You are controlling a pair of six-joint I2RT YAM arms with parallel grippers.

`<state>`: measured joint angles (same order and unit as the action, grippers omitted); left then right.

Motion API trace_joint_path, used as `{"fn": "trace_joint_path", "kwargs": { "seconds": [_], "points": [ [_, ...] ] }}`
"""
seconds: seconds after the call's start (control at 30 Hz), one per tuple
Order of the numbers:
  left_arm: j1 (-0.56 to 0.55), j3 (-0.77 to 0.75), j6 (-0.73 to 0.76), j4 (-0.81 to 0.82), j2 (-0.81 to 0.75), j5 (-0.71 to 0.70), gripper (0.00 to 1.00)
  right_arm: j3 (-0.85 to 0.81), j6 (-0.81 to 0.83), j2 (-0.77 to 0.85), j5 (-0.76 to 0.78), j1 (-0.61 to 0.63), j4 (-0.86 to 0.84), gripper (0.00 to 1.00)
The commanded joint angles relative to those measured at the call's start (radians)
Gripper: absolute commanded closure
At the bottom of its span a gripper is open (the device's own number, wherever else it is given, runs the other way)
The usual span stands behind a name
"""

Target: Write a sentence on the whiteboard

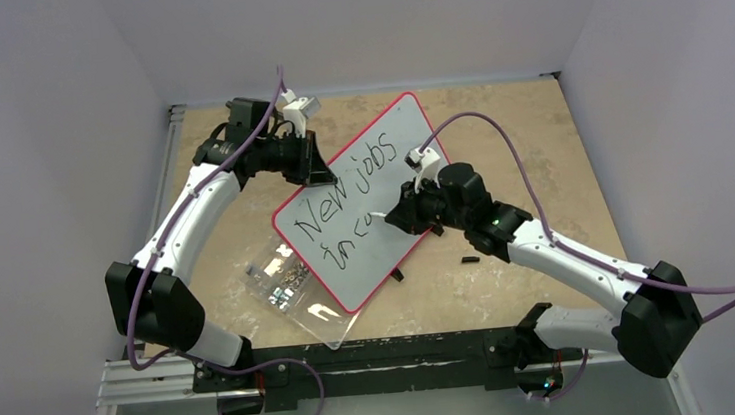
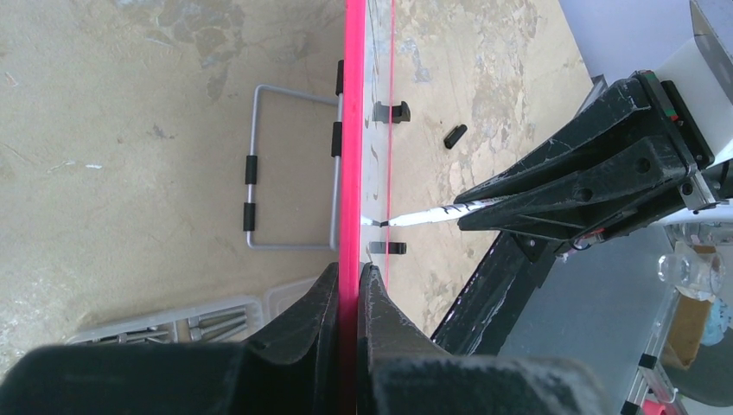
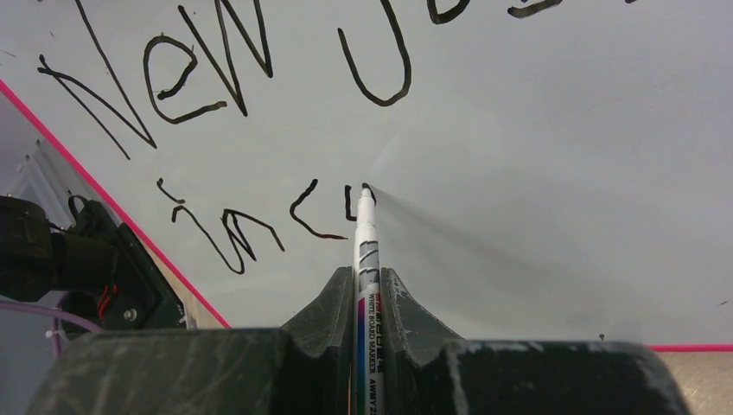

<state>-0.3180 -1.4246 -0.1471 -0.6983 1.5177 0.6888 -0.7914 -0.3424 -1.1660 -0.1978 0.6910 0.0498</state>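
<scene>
Two words written, third begun: the sentence [image 1: 348,204] reads "New jobs inc" on the whiteboard [image 3: 536,173] mid-table.
My left gripper [image 2: 349,281] clamps its red rim; right gripper [image 3: 367,281] pinches the marker [image 3: 366,233], tip touching. Next I'd close the "o" steadily.

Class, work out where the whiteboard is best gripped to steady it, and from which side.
Its red rim, edge-on from the long side above the words, a finger on each face, as the left gripper does; the whiteboard is flat and thin.
</scene>
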Motion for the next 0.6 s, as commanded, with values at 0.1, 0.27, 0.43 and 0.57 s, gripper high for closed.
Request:
{"fn": "trace_joint_path", "kwargs": {
  "seconds": [0.1, 0.27, 0.43, 0.57],
  "points": [
    [-0.006, -0.016, 0.049, 0.030, -0.037, -0.084, 1.00, 0.010, 0.020, -0.009, -0.060, 0.001, -0.066, 1.00],
    [-0.006, -0.016, 0.049, 0.030, -0.037, -0.086, 1.00, 0.015, 0.022, -0.011, -0.077, 0.001, -0.074, 1.00],
    [-0.006, -0.016, 0.049, 0.030, -0.036, -0.087, 1.00, 0.014, 0.025, 0.004, -0.074, 0.001, -0.063, 1.00],
    [-0.005, -0.016, 0.049, 0.030, -0.035, -0.087, 1.00, 0.006, 0.017, 0.049, -0.046, 0.001, -0.051, 1.00]
  ]
}}
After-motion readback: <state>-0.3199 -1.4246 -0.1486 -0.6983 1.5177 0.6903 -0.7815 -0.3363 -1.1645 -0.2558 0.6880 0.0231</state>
